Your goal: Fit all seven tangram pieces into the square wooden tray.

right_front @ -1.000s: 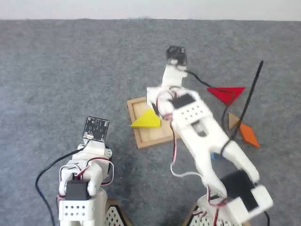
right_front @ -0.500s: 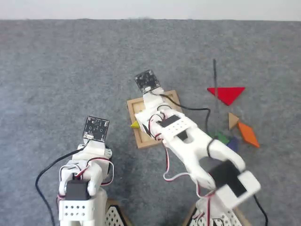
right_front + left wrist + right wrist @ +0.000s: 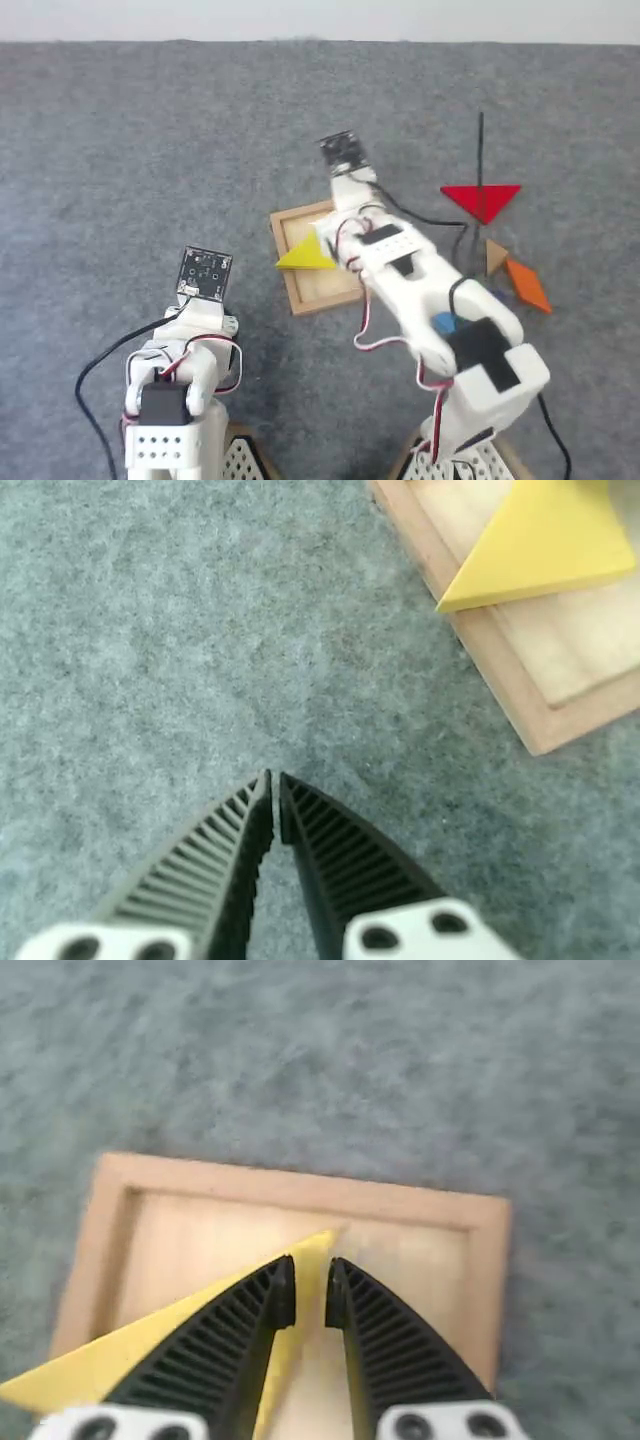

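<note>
High view puts the tray (image 3: 292, 295) directly beneath the right gripper (image 3: 308, 1280), with the right arm stretched out over its near rim. The left gripper (image 3: 272, 780) sits well back from the tray over bare carpet, jaws pressed together on nothing.

The yellow triangle (image 3: 308, 255) lies partly in the tray. One corner overhangs the rim on the side toward the left gripper, and the opposite corner points up between the right gripper's tips. Those jaws are drawn nearly together with a sliver of gap. Whether they nip the corner I cannot tell.

The red triangle (image 3: 482, 198) lies well apart from the right gripper, out on the carpet to the right of the tray. The orange piece (image 3: 527, 284) and the tan triangle (image 3: 494, 254) lie near it. A blue piece (image 3: 443, 322) peeks out from under the right arm, behind the gripper.

These pieces look thin, flat and rigid. They are likely light, with smooth painted faces that could slip or pivot in a pinch. Propped on the rim, the yellow triangle probably rocks easily. The overhanging corner, taken across its thickness, seems the best hold. A flat-lying piece would better be gripped across two edges near its middle, so it does not twist.
</note>
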`<state>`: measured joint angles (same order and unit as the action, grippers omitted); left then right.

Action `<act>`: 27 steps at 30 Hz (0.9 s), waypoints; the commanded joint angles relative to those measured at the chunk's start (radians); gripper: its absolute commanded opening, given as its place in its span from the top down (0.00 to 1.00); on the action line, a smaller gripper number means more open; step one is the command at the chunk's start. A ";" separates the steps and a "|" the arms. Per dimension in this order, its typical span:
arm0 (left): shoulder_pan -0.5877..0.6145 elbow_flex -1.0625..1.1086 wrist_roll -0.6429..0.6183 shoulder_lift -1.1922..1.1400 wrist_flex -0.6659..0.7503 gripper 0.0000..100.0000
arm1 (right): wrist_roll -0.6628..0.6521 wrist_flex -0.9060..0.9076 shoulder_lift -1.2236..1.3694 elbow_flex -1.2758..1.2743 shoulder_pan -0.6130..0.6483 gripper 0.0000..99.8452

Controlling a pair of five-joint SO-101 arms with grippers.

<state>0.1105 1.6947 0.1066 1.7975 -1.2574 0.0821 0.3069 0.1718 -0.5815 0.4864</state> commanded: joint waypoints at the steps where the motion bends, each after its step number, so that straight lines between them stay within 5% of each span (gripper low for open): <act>1: 0.003 -0.012 -0.009 0.020 -0.005 0.99 | -0.018 0.010 -0.008 0.089 -0.035 0.94; 15: 0.003 -0.012 -0.009 0.020 -0.005 0.99 | -0.011 0.131 -0.381 -0.150 0.194 0.94; 27: 0.003 -0.012 -0.009 0.020 -0.005 0.99 | -0.038 0.165 0.022 0.103 0.150 0.94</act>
<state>0.1105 1.6947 0.1066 1.7975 -1.2574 0.0683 0.4312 0.1151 -0.5938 0.6720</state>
